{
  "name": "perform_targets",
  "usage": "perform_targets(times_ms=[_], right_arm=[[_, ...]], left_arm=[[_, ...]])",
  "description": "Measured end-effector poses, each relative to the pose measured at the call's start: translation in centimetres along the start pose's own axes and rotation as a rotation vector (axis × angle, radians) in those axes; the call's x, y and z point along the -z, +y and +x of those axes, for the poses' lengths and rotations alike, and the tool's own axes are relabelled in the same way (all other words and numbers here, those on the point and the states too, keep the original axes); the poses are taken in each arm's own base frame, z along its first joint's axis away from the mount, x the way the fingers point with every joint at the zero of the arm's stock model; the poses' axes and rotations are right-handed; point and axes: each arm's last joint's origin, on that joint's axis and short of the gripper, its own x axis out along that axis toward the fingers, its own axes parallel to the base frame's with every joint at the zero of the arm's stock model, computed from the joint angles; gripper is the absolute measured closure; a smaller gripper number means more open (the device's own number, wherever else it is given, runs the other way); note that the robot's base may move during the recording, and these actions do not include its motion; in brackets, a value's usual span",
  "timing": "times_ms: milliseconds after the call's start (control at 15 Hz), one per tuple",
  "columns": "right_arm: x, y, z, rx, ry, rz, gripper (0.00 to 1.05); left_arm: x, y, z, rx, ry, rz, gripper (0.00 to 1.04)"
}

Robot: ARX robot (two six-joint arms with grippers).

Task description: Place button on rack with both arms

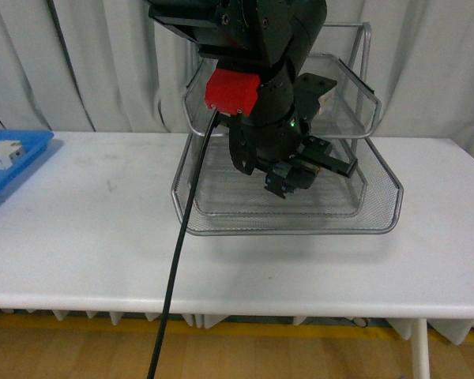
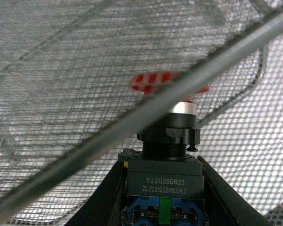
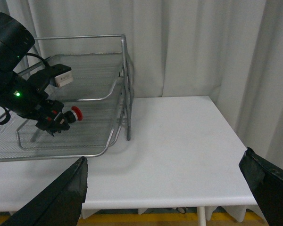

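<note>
Black left arm [image 1: 261, 95] was seen closest, filling the upper centre of the front view, with a black cable [image 1: 178, 260] hung down from it. White table [image 1: 87, 237] was spread beneath. Silver rack [image 1: 379, 225] was stood on the table behind the arm. Blue tray [image 1: 16, 170] was cut off at the table's left edge, with a white component [image 1: 1, 151] laid in it. Right gripper [image 3: 164, 160] was held well apart from the rack, jaws spread wide, nothing between. Left gripper [image 3: 56, 120] was positioned inside the rack's bottom tier, jaws pinched on the dark body of the button [image 2: 162, 181]. Red cap was held under the middle tier; contact with the bottom mesh could not be told.
</note>
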Motion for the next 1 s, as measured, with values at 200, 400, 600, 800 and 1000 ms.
perform_targets(times_ms=[200, 400, 600, 800, 1000], right_arm=[[0.0, 0.0, 0.0, 0.000, 0.000, 0.000, 0.06], [0.0, 0.0, 0.0, 0.000, 0.000, 0.000, 0.06], [0.0, 0.0, 0.0, 0.000, 0.000, 0.000, 0.06], [0.0, 0.0, 0.0, 0.000, 0.000, 0.000, 0.06], [0.0, 0.0, 0.0, 0.000, 0.000, 0.000, 0.06]], left_arm=[[-0.3, 1.2, 0.0, -0.030, -0.012, -0.063, 0.66], [0.7, 1.1, 0.5, 0.003, 0.001, -0.085, 0.32], [1.0, 1.0, -0.8, 0.015, -0.024, -0.101, 0.05], [0.9, 1.0, -3.4, 0.018, -0.072, -0.101, 0.07], [2.1, 0.5, -5.8, 0.048, -0.091, -0.096, 0.07]])
